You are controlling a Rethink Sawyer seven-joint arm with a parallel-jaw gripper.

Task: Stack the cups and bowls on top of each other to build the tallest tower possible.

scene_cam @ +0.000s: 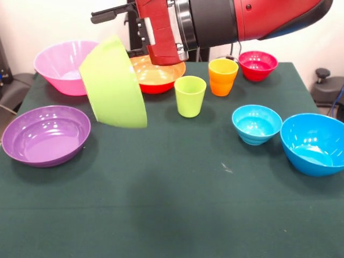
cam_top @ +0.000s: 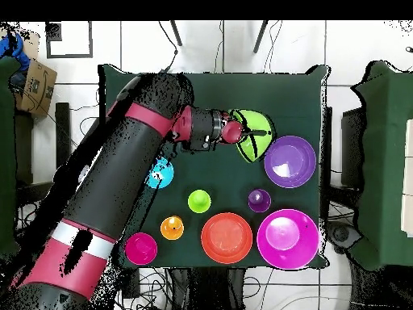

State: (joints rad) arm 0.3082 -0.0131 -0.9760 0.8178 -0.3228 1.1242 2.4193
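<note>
My gripper [scene_cam: 141, 54] is shut on the rim of the lime green bowl [scene_cam: 113, 83] and holds it tipped on its side above the table's left half; from overhead the gripper [cam_top: 241, 133] and the bowl [cam_top: 256, 134] sit next to the shallow purple bowl [cam_top: 289, 161]. On the table stand the purple bowl [scene_cam: 45, 134], pink bowl [scene_cam: 62, 64], orange bowl [scene_cam: 158, 78], lime green cup [scene_cam: 190, 95], orange cup [scene_cam: 223, 76], red bowl [scene_cam: 258, 65], small light blue bowl [scene_cam: 256, 123] and big blue bowl [scene_cam: 314, 142]. The purple cup [cam_top: 259, 200] shows only from overhead.
The dark green table [scene_cam: 172, 204] has open cloth along its near side in the front view. The arm [cam_top: 121, 186] crosses the table from overhead and hides the big blue bowl there. Nothing is stacked.
</note>
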